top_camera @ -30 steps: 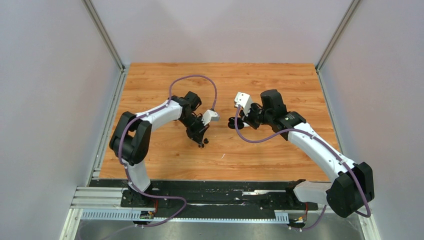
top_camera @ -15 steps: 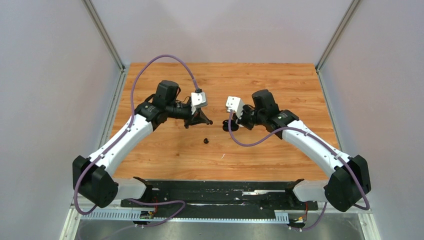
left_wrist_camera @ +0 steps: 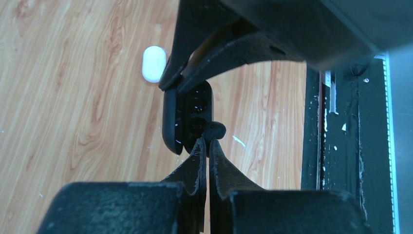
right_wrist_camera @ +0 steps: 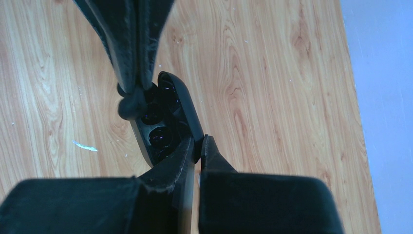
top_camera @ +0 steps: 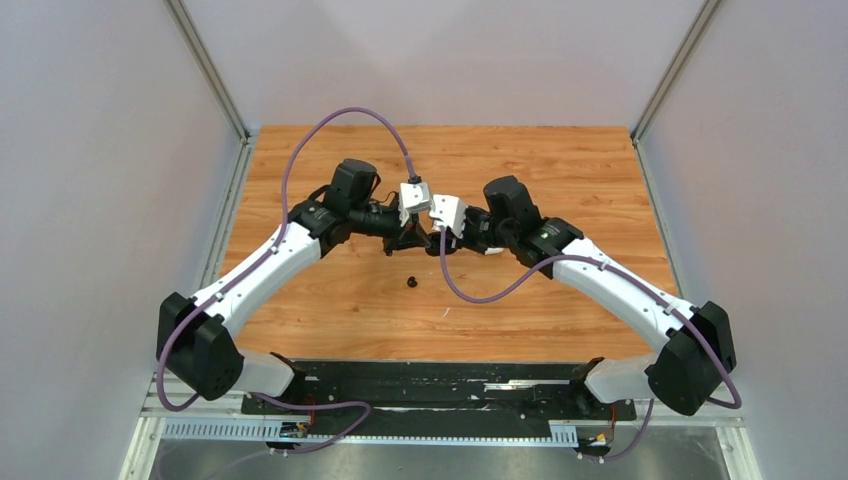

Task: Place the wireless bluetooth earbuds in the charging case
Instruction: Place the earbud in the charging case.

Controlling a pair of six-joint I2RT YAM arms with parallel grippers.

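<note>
1. Since the two arms have swung together from well apart half a second ago, the left gripper [left_wrist_camera: 208,144], clenched on a black earbud [left_wrist_camera: 214,130], now brings it against the case; insertion, I judge, is about to begin.
2. Just ahead of those tips hangs the open black charging case [left_wrist_camera: 187,117], its sockets dark and glossy (whether either is filled I cannot tell).
3. The right gripper [right_wrist_camera: 198,141] is clamped on the case's edge, holding it above the table [top_camera: 560,170].
4. Below both claws a second black earbud [top_camera: 411,281] lies loose; a white case [left_wrist_camera: 154,63] rests beyond the left tips.
</note>
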